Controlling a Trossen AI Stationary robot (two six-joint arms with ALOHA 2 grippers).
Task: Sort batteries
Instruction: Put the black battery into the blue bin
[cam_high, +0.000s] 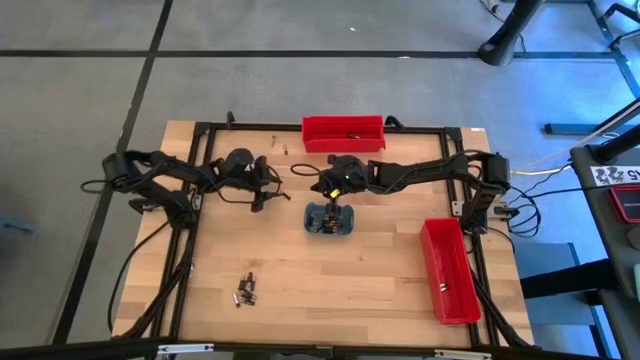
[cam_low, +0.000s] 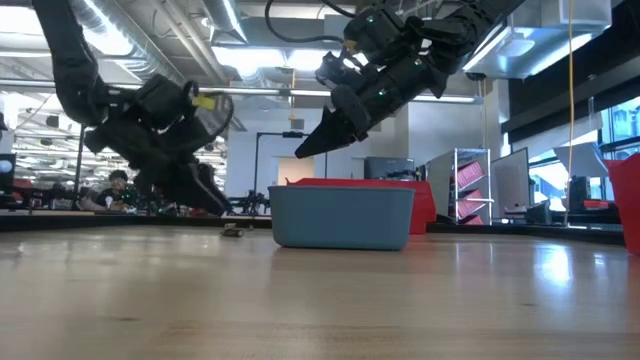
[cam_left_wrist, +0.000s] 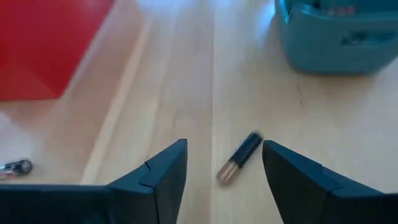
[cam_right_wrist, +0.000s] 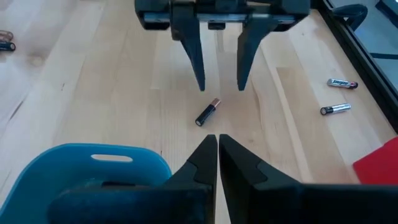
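Currently: left gripper (cam_left_wrist: 224, 171) released, jaws spread above one dark, copper-tipped battery (cam_left_wrist: 239, 158) lying loose on the wooden table (cam_left_wrist: 348, 118), left of the blue tray (cam_left_wrist: 336, 37). Right gripper (cam_right_wrist: 217, 146) clenched, empty, above the tray. More batteries (cam_high: 245, 290) lie near-left.

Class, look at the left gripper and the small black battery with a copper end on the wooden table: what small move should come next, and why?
Probably lower the left gripper and close it on the small black, copper-ended battery. Its fingers stand open on either side of the battery, which lies loose on the wooden table. The right gripper waits shut above the blue tray.
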